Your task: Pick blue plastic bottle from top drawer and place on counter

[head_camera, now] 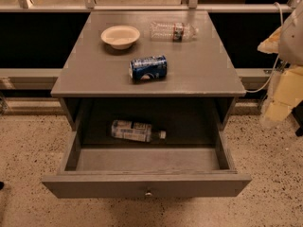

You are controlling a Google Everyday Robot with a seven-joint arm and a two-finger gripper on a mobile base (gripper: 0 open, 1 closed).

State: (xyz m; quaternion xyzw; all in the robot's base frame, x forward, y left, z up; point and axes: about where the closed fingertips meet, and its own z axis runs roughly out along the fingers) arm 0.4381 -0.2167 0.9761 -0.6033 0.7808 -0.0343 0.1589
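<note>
Views: one | Station: above and in front of the cabinet, facing forward and steeply down | Range: middling; whole counter and open top drawer in frame | Near field: gripper close to lens at right edge, beside the counter's right side

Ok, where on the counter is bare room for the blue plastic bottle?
On the counter, the front-left corner beside the soda can and the front-right corner are bare. The back is crowded: bowl, clear bottle. The gripper hangs beyond the right edge.
</note>
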